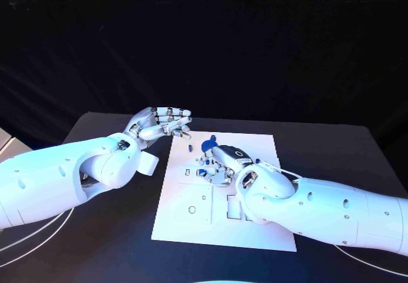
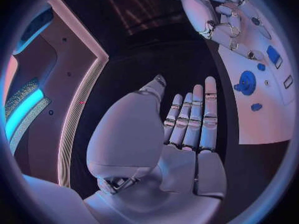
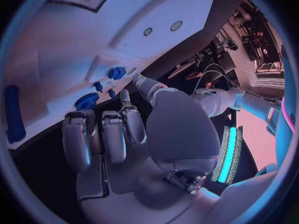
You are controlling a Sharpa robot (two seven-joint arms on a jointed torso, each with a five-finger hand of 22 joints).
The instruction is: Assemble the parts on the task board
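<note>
The board (image 1: 223, 194) lies flat in the middle of the black bench (image 1: 340, 153), its far end carrying the small blue parts: a round one (image 2: 246, 82), a square one (image 2: 273, 55) and a long bar (image 3: 14, 114), besides a few smaller bits. The right hand (image 1: 223, 165) is down over that cluster, palm toward the board, with its fingers (image 3: 102, 137) curled in; in its wrist view nothing sits between them, though whether a fingertip touches a part on the board I cannot tell. It seems to be placed there to pick or press a piece, since the parts lie just ahead of its fingertips. The left hand (image 1: 160, 125) hangs above the bench just off the board's far left corner, holding nothing; its wrist view shows the palm (image 2: 181, 159) open and the fingers straight side by side. Judged from that pose, it is waiting clear of the work so as not to block the right arm. Several slots in the near half of the board look unfilled, so most of the assembly probably remains.
</note>
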